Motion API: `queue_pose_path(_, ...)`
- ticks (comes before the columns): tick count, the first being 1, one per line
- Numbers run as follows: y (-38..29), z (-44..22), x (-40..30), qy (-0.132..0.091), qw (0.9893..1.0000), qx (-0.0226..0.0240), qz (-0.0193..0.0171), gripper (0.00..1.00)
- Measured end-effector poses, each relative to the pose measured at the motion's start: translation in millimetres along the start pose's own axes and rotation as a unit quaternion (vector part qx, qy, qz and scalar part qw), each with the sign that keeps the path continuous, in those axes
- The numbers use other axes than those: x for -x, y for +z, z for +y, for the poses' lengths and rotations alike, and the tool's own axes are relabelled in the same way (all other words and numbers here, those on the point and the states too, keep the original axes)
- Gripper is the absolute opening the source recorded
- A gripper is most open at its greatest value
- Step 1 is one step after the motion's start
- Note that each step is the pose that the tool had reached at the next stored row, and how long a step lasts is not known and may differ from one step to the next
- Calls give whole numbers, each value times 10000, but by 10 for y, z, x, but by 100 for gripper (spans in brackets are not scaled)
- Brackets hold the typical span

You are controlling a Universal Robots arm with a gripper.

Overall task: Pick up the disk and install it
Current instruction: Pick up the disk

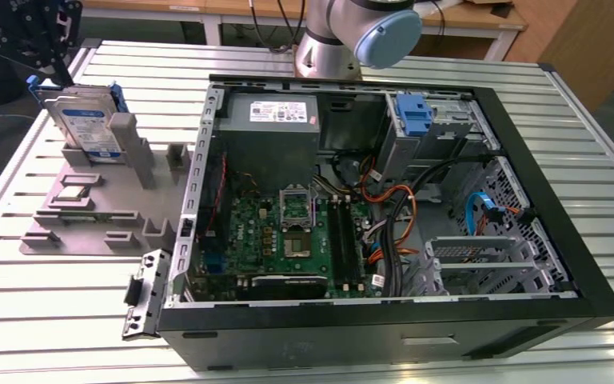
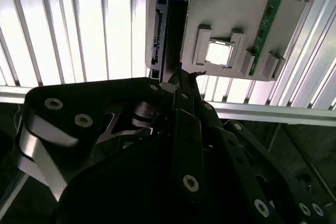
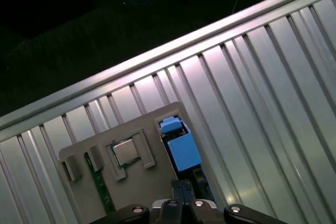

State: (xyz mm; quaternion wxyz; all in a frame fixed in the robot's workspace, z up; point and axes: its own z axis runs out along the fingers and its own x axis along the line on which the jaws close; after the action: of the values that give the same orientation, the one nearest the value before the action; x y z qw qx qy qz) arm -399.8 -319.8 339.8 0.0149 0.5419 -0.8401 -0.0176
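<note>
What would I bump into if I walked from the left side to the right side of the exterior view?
the disk → the green circuit board → the orange wires → the blue cable

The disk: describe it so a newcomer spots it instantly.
To the exterior view's left of the open computer case, a grey fixture lies on the slatted table. At its far end the disk stands on edge: silver, blue-framed, while the square chip nearby lies flat.
</note>
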Motion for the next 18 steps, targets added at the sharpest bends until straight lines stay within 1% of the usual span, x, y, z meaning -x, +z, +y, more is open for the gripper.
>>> queue_pose_path(2, 0, 0, 0, -157, 9999, -1, 7, 11)
queue_pose_path(5, 1, 0, 0, -388, 9992, -2, 16, 11)
queue_pose_path(7, 3, -1, 1, -473, 9989, -2, 18, 11)
queue_pose_path(8, 3, -1, 1, -477, 9989, 5, 6, 11)
queue_pose_path(9, 4, -1, 1, -481, 9988, 16, -23, 11)
queue_pose_path(11, 5, -2, 1, -498, 9987, 51, -115, 11)
queue_pose_path(12, 5, -2, 1, -505, 9986, 62, -140, 11)
queue_pose_path(14, 6, -2, 2, -565, 9983, 64, -143, 11)
queue_pose_path(18, 11, -3, 1, -820, 9965, 66, -133, 11)
